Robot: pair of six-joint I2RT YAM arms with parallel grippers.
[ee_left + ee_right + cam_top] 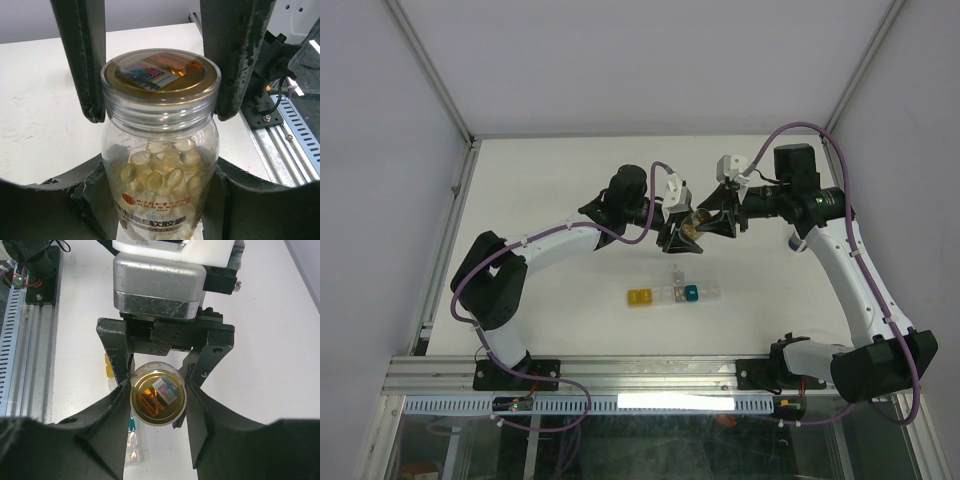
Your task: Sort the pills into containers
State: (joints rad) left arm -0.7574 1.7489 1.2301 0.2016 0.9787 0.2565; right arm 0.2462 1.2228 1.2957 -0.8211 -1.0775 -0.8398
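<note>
Two arms, 1 bottle and 1 row of containers show in the top view. L arm rises from its base at bottom left, elbow out to the left, forearm reaching right to mid-table. R arm runs up the right side, wrist turned left. L gripper [682,240] and R gripper [715,222] meet nose to nose w/ the pill bottle [691,228] btwn them, over the white table [570,180]. The containers [672,294] sit nearer the bases, well apart from the bottle: 2 yellow cells, 1 grey, 1 teal, plus clear ones I can't count.

Left wrist view: 1 clear bottle w/ a gold-topped cap [160,75]. The pills [162,167] are pale yellow softgels heaped inside, too many to count. L gripper's 2 dark fingers [95,200] are clamped on the bottle body. R gripper's 2 fingers [82,60] stand either side of the cap, right at its edges; can't tell if they press on it.

Right wrist view: cap faces the camera head-on, 1 R finger on each side of it, L gripper behind pinching the bottle. Below on the table, bits of 1 yellow cell [107,365], 1 teal and 1 clear peek out.
</note>
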